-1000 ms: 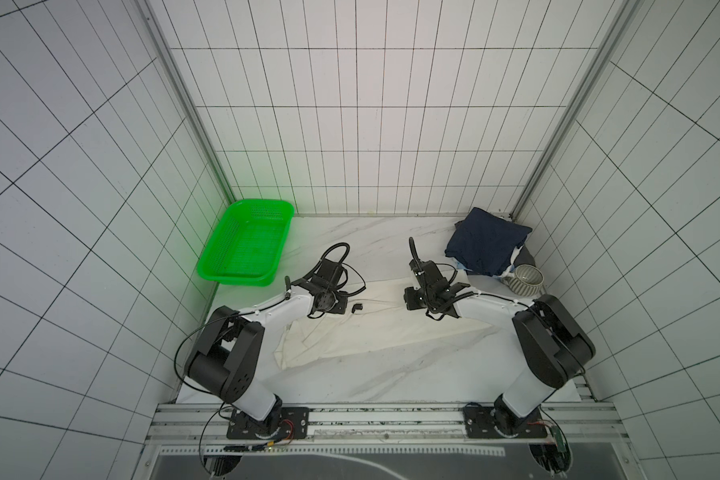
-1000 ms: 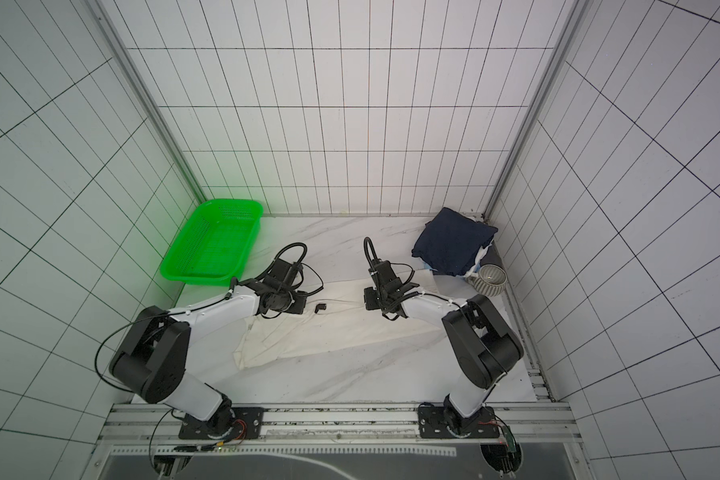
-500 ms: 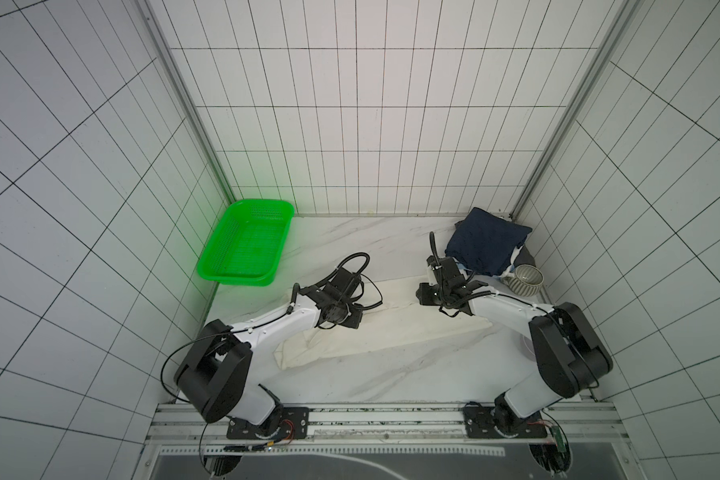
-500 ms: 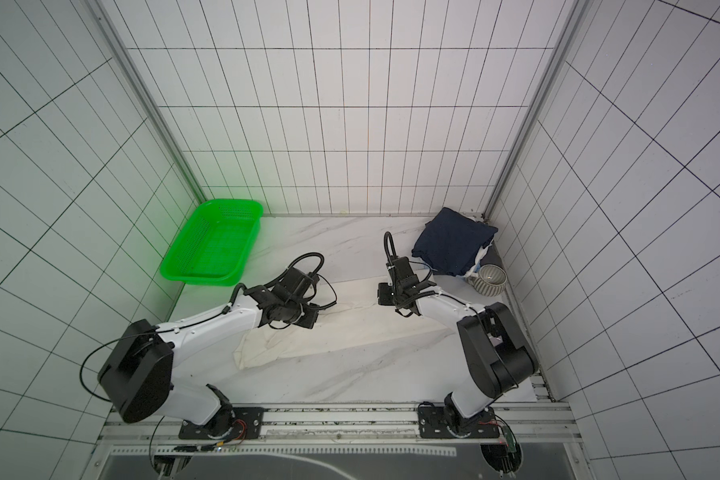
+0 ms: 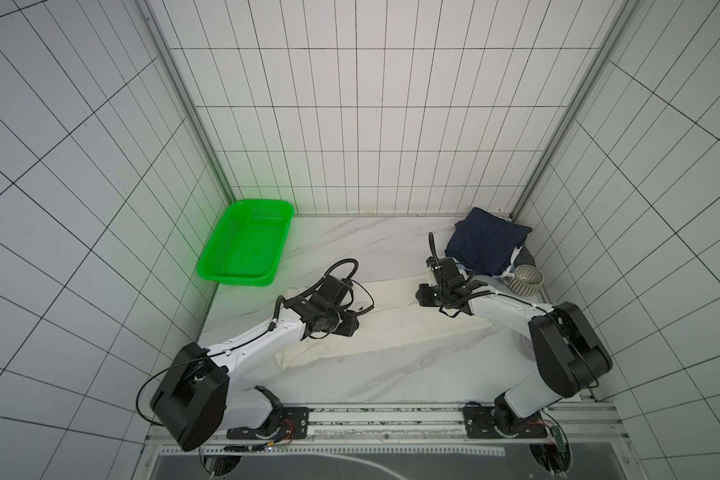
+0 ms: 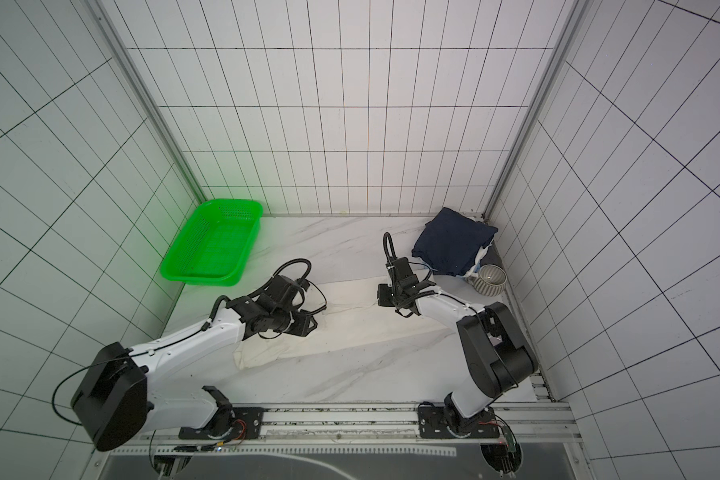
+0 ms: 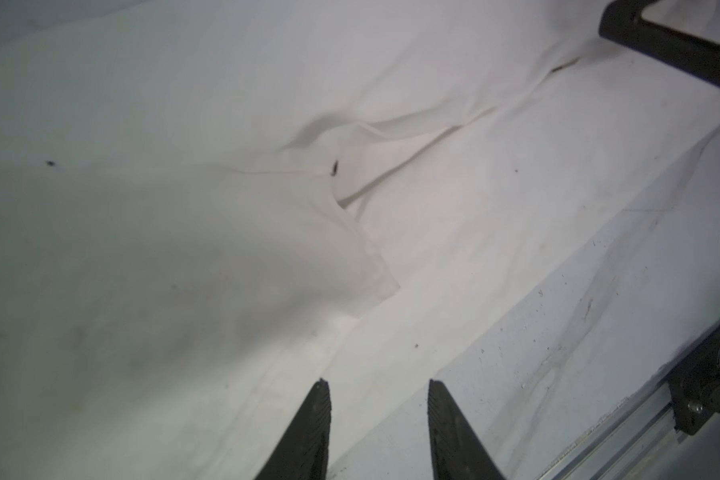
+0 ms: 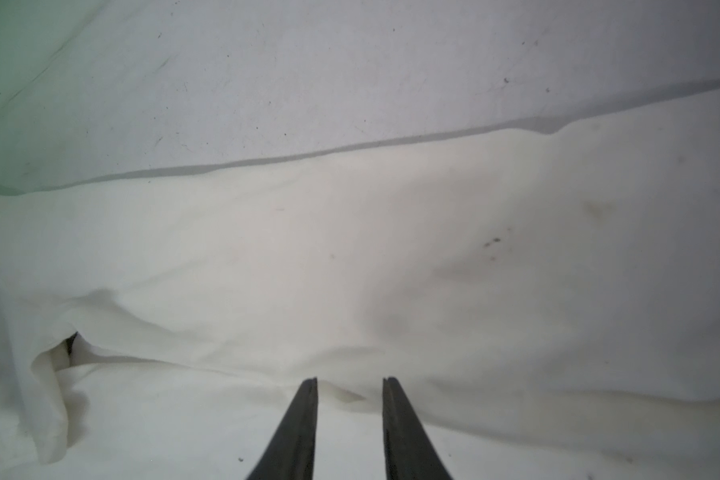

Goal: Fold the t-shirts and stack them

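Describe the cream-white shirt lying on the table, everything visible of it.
The cream-white shirt is soft, creased cloth with tiny dark specks. It is folded into a long band and lies flat across the marble table. The left gripper and right gripper hang close over it, jaws apart, gripping nothing.
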You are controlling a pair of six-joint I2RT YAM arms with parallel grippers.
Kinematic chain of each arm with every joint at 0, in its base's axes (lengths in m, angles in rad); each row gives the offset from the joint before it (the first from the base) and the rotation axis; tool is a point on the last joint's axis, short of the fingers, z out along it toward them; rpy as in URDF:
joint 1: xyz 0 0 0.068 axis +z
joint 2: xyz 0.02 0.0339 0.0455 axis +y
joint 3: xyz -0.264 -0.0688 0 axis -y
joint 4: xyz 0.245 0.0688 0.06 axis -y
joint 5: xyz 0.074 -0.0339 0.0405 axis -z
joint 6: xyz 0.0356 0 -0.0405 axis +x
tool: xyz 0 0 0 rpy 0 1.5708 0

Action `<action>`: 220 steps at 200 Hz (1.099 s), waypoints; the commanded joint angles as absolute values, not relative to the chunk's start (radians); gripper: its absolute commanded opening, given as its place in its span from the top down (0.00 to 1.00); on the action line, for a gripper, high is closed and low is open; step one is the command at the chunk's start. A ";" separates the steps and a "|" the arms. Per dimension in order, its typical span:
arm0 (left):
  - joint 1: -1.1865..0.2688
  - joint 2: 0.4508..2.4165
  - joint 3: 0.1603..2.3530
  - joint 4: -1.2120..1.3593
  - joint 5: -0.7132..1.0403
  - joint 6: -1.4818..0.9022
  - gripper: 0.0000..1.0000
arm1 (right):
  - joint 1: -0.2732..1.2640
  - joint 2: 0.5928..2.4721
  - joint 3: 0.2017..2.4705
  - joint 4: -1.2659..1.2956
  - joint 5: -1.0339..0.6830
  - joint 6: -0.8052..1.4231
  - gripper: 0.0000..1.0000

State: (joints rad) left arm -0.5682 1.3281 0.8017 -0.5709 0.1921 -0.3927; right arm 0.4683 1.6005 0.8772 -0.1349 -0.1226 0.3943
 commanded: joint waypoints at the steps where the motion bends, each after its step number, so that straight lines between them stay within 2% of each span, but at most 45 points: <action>1: -0.463 1.383 0.786 -0.474 0.196 -0.388 0.63 | 0.502 1.646 1.024 -0.129 -0.110 0.387 0.70; 36: -0.376 1.421 0.716 -0.459 0.177 -0.357 0.64 | 0.540 1.766 1.091 -0.104 -0.214 0.401 0.70; 47: -0.318 1.421 0.681 -0.457 0.186 -0.357 0.64 | 0.548 1.780 1.070 -0.086 -0.185 0.416 0.70; 64: -0.231 1.429 0.651 -0.442 0.232 -0.355 0.71 | 0.544 1.793 1.043 -0.103 -0.146 0.413 0.71; 119: -0.137 1.493 0.715 -0.441 0.147 -0.352 0.71 | 0.526 1.662 0.781 -0.133 -0.021 0.457 0.71; 149: -0.156 1.545 0.809 -0.446 0.129 -0.364 0.71 | 0.514 1.562 0.752 -0.218 0.003 0.458 0.70; 167: -0.219 1.562 0.844 -0.412 0.102 -0.385 0.63 | 0.478 1.496 0.793 -0.229 0.002 0.437 0.66; 175: -0.227 1.593 0.862 -0.392 0.119 -0.387 0.63 | 0.455 1.487 0.814 -0.224 0.014 0.421 0.64; 220: -0.233 1.868 1.036 -0.318 0.192 -0.418 0.67 | 0.393 1.647 0.907 -0.255 0.061 0.394 0.64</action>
State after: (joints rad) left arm -0.2329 1.7462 0.9730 -0.3885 0.1665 -0.3897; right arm 0.4046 1.5589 0.8345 -0.1959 0.0261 0.4095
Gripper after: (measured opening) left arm 0.334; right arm 0.366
